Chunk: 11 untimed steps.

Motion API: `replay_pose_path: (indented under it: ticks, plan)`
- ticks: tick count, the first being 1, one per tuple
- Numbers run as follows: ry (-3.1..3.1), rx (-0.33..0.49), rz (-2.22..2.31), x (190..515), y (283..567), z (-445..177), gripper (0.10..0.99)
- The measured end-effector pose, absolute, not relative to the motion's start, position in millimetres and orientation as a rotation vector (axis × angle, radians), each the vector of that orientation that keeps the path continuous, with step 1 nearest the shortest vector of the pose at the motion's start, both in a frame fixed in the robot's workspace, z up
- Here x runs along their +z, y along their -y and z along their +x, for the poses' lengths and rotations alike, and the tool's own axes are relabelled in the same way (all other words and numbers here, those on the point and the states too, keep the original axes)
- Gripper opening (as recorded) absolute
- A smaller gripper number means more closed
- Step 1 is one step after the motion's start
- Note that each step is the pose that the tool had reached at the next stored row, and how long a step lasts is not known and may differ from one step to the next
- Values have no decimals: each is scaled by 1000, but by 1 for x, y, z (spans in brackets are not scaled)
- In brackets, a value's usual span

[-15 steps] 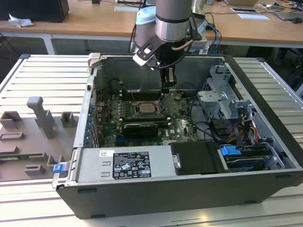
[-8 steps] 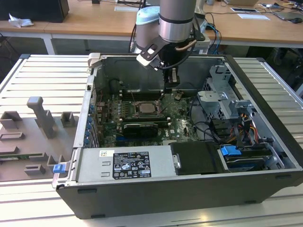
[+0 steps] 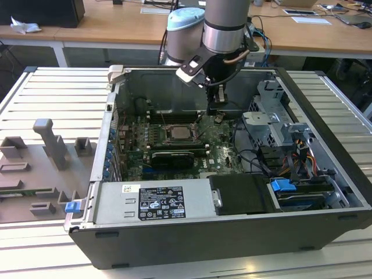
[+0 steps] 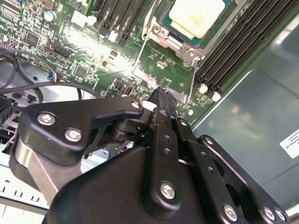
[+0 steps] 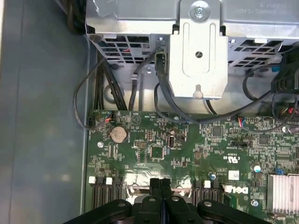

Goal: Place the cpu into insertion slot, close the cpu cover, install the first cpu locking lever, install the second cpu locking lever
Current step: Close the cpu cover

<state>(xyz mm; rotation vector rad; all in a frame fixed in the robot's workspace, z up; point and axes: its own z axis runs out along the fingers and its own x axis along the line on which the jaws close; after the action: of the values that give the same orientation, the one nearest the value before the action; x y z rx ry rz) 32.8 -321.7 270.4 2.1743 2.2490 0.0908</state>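
The gripper (image 5: 160, 181) has its two black fingers pressed flat together, with only a thin seam between them and nothing visibly pinched. In the second wrist view the closed tip (image 4: 160, 93) sits low over the green motherboard (image 4: 84, 51), just beside a bright silvery patch on the board, though I cannot tell whether it touches. Close to the tip, a thin metal rod (image 4: 143, 44) runs along the edge of the insertion slot (image 4: 164, 36). The cpu (image 4: 196, 16) lies flat in that slot with its pale metal top facing up, clear of the fingers. Long black memory slots (image 4: 243, 42) run alongside the socket. In the first wrist view a round coin battery (image 5: 118, 134) sits on the board beyond the fingertips. Past it are black cables (image 5: 81, 93) and a silvery drive bracket (image 5: 198, 60). In the exterior view the arm (image 3: 224, 26) comes down from the top centre of the frame into the open computer case (image 3: 192, 244). The gripper (image 3: 216, 116) is a little toward the exterior view's right of the cpu (image 3: 177, 135), which sits near the middle of the frame. A labelled power supply (image 3: 154, 203) fills the case's lower part, and grey fixtures (image 3: 49, 145) stand on the table (image 3: 52, 87) at the exterior view's left.
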Motion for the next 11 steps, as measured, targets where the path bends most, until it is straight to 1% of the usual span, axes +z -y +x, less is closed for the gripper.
replay_pose_path:
  ticks: [11]
  plan:
    - [-2249, 91, 2174, 269, 322, 46, 106]
